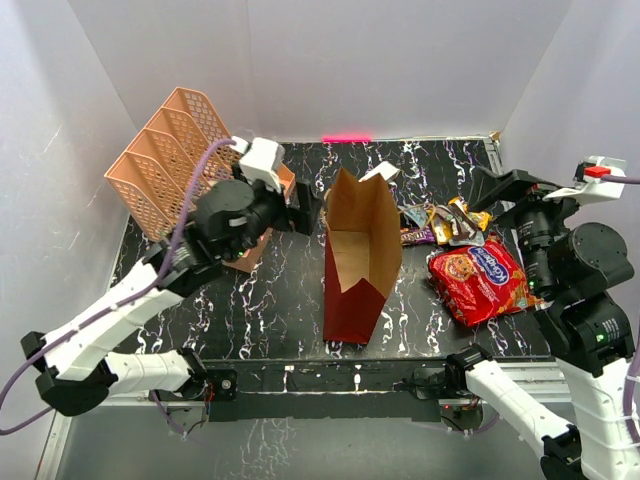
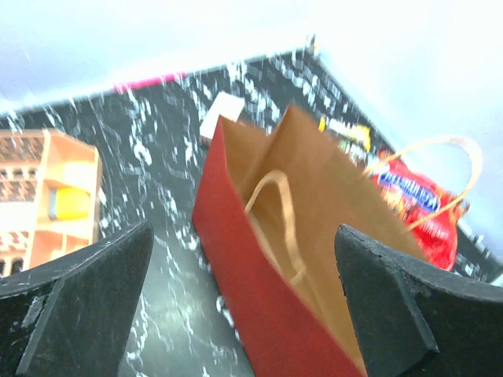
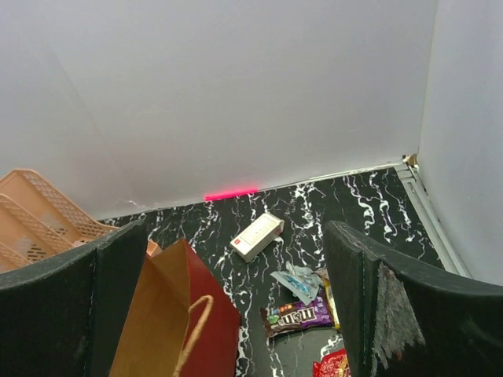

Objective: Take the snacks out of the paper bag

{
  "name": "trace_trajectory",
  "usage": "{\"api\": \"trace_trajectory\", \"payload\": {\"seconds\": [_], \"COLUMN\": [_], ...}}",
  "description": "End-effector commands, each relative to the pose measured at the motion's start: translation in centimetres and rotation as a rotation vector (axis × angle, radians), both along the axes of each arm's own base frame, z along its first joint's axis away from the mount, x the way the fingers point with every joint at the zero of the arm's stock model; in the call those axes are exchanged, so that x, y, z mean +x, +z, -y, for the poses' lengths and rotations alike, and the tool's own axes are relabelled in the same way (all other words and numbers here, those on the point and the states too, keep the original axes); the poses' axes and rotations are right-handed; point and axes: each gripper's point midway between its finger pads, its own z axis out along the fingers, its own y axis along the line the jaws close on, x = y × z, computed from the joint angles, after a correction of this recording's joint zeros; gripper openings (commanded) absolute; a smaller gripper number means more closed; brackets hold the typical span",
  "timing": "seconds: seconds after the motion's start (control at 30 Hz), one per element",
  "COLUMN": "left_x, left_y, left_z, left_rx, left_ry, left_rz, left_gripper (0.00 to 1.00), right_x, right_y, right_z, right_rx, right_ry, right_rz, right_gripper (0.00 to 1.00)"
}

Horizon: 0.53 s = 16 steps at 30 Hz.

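Observation:
The paper bag (image 1: 360,265) stands upright mid-table, dark red outside, brown inside, mouth open; I see no snack inside it. The red cookie packet (image 1: 480,283) lies on the table right of the bag. Smaller yellow, orange and dark brown wrappers (image 1: 445,225) lie behind it. My left gripper (image 1: 305,215) is open and empty just left of the bag's upper rim. In the left wrist view the bag (image 2: 267,267) sits between the open jaws. My right gripper (image 1: 492,187) is open and empty, raised above the wrappers. The right wrist view shows the bag (image 3: 177,322) and the brown wrapper (image 3: 299,316).
A peach lattice file tray (image 1: 165,160) stands at the back left, close to my left arm. A small white box (image 3: 257,236) lies behind the bag. White walls enclose the table on three sides.

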Motion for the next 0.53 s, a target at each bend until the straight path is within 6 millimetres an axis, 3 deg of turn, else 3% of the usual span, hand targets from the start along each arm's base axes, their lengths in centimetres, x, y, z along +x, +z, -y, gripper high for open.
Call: {"api": "trace_trajectory", "payload": {"seconds": [0.0, 0.13, 0.23, 0.37, 0.5], "left_x": [-0.8, -1.9, -3.2, -4.3, -4.9], "left_y": [10.3, 15.5, 18.1, 19.4, 20.1], "left_z": [-5.0, -7.9, -9.4, -10.8, -11.4], "left_rx": [-0.08, -0.141, -0.189, -0.218, -0.232], "left_ry": [0.089, 0.13, 0.125, 0.122, 0.116], "left_rz": [0.239, 0.365, 0.43, 0.464, 0.475], "left_gripper": [0.98, 0.98, 0.98, 0.98, 0.98], "right_x": [-1.7, -1.9, -1.8, -1.4, -1.5], "right_y": [3.4, 3.8, 3.9, 3.4, 3.6], "right_z": [-0.3, -0.2, 0.0, 0.6, -0.2], "right_rx": [0.003, 0.009, 0.011, 0.025, 0.016], "right_ry": [0.052, 0.048, 0.041, -0.004, 0.04], "right_rz": [0.087, 0.087, 0.087, 0.054, 0.046], "right_gripper": [0.98, 0.99, 0.99, 0.98, 0.99]}}
